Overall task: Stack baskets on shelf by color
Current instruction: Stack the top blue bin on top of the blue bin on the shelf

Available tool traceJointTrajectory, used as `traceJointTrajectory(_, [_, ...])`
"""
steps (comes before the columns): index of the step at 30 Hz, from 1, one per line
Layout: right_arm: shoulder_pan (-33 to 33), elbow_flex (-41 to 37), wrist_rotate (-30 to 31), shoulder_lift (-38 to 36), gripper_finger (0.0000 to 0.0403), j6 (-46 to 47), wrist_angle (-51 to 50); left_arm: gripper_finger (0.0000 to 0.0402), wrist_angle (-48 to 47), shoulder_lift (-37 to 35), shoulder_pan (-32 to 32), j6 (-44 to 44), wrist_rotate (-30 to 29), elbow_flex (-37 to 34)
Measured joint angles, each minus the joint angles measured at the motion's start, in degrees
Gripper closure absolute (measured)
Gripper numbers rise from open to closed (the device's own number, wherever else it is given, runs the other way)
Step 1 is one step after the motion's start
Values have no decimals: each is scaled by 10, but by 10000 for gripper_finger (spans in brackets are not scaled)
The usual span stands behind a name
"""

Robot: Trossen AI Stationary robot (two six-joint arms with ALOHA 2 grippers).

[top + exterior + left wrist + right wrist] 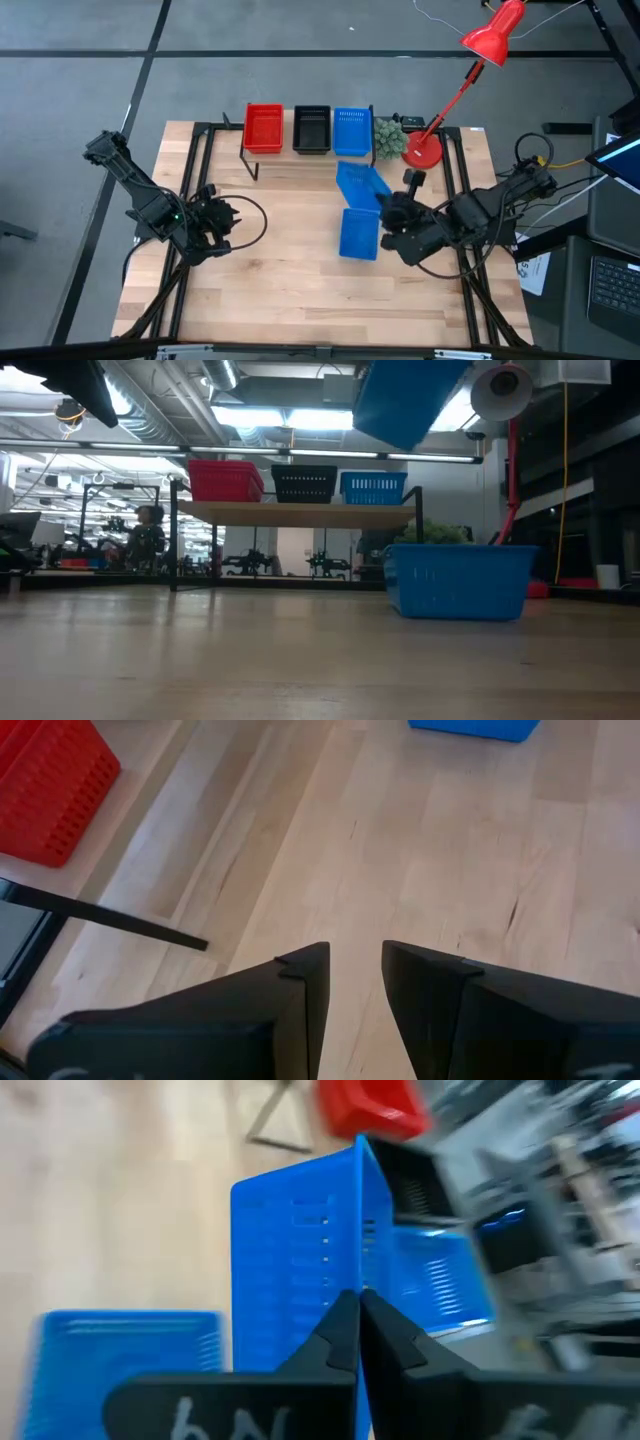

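A red desk lamp (470,75) stands at the far right corner of the table (300,280), its round base just beside a small green plant (389,138), both right of the shelf (310,152). On the shelf sit a red basket (264,128), a black basket (312,129) and a blue basket (351,131) in a row, side by side, long axes running away from the robot.

The right tool (392,222) has its fingers pressed together on the thin wall of a lifted blue basket (362,186), holding it in the air and tilted; in the low view it hangs high above the table, one corner dipping down. Its long axis slants from the shelf toward the right arm. Near it another blue basket (359,234) rests flat on the table, opening up, long axis running toward the robot.

The left tool (222,226) hangs over the left half of the table, fingers (300,995) a narrow gap apart, gripping nothing.
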Motion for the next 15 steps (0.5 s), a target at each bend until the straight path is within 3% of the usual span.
traceJointTrajectory(8, [-59, 1, 118, 0, 402, -83, 19, 314, 0, 0, 0, 4, -1, 0])
traceJointTrajectory(15, [-135, -2, 131, 0, 402, -149, 41, 315, 0, 0, 0, 4, -17, 0])
